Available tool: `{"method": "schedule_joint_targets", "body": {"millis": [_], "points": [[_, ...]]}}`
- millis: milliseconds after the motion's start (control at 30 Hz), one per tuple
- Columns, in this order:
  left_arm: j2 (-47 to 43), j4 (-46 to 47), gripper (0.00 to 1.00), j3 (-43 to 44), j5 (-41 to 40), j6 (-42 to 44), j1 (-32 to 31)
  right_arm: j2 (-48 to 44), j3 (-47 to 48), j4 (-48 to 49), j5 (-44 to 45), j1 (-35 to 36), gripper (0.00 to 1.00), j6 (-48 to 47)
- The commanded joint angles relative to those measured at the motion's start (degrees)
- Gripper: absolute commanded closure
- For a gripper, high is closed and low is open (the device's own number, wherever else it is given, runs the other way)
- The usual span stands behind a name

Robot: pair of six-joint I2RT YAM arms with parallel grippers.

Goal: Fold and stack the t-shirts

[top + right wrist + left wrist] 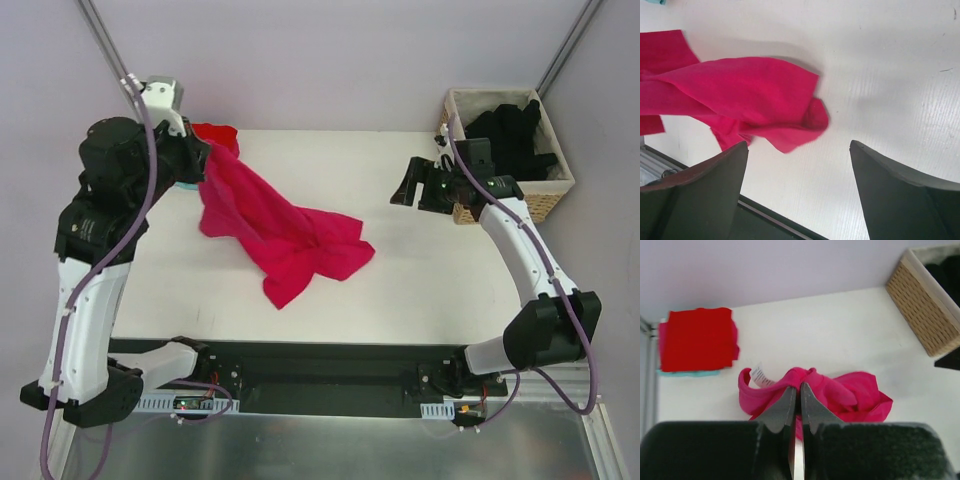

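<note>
Magenta t-shirt [280, 235] is clamped in the left tool [796, 386], long axis stretched diagonally from far-left to the desk [450, 290] centre; right tool [799, 145] is held wide open.

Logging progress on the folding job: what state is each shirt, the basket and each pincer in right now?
magenta-pink t-shirt: unfolded, crumpled, one end lifted, rest lying on the table.
red t-shirt: folded flat, topping a pile.
wicker basket: upright, part full.
black t-shirts: unfolded, heaped inside it.
left pincer: shut on the magenta-pink t-shirt.
right pincer: open, empty.
</note>
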Motion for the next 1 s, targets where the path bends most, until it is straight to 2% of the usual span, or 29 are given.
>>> {"method": "schedule_joint_targets", "body": {"millis": [0, 200, 267, 333, 400, 433, 500, 533, 633, 733, 767, 867, 900, 967], "points": [[-0.1, -6.1, 1.0, 6.0, -10.8, 2.4, 0.8, 1.2, 4.4, 1.9, 0.0, 2.1, 0.14, 1.3], [1.5, -7.7, 1.0, 14.9, -16.0, 3.2, 0.8, 4.7, 8.3, 2.5, 1.0, 6.7, 0.15, 2.0], [3.0, -7.6, 1.0, 15.0, -12.5, 3.8, 0.8, 6.1, 9.4, 2.5, 1.1, 7.4, 0.15, 2.1], [5.8, -6.9, 1.0, 14.1, -1.2, 5.1, 0.8, 6.9, 10.8, 2.4, 1.4, 8.4, 0.15, 2.0], [10.4, -6.9, 1.0, 13.5, 10.2, 2.4, 0.8, 7.7, 11.8, 2.3, 1.7, 8.9, 0.15, 1.9], [12.2, -6.8, 1.0, 13.6, 20.0, 1.0, 0.8, 7.8, 12.0, 2.3, 1.7, 9.0, 0.15, 1.8], [17.5, -5.9, 1.0, 14.7, 33.2, -2.7, 0.7, 7.6, 12.1, 1.9, 2.4, 8.9, 0.15, 1.4], [19.0, -3.2, 1.0, 14.9, 44.6, -4.8, 0.6, 7.5, 12.0, 1.8, 2.7, 8.9, 0.15, 1.3], [23.4, 3.1, 1.0, 13.6, 55.0, -10.5, -2.4, 6.5, 11.4, 0.9, 3.6, 9.0, 0.15, -0.1], [27.0, 3.5, 1.0, 14.5, 64.9, -9.7, -8.7, 4.9, 9.8, 0.8, 4.3, 9.0, 0.15, -1.3], [27.7, 3.7, 1.0, 14.5, 71.3, -9.4, -10.5, 4.5, 9.6, 0.7, 4.6, 9.0, 0.15, -1.5], [29.8, 3.8, 1.0, 14.3, 78.1, -8.1, -17.5, 3.3, 8.3, 0.2, 5.3, 8.9, 0.15, -2.1], [30.5, 3.9, 1.0, 14.2, 83.5, -7.4, -21.1, 3.0, 8.1, 0.1, 5.4, 8.9, 0.15, -2.3], [31.0, 4.0, 1.0, 14.6, 87.0, -6.9, -24.1, 2.5, 7.6, 0.0, 5.5, 8.9, 0.15, -2.3]]}}
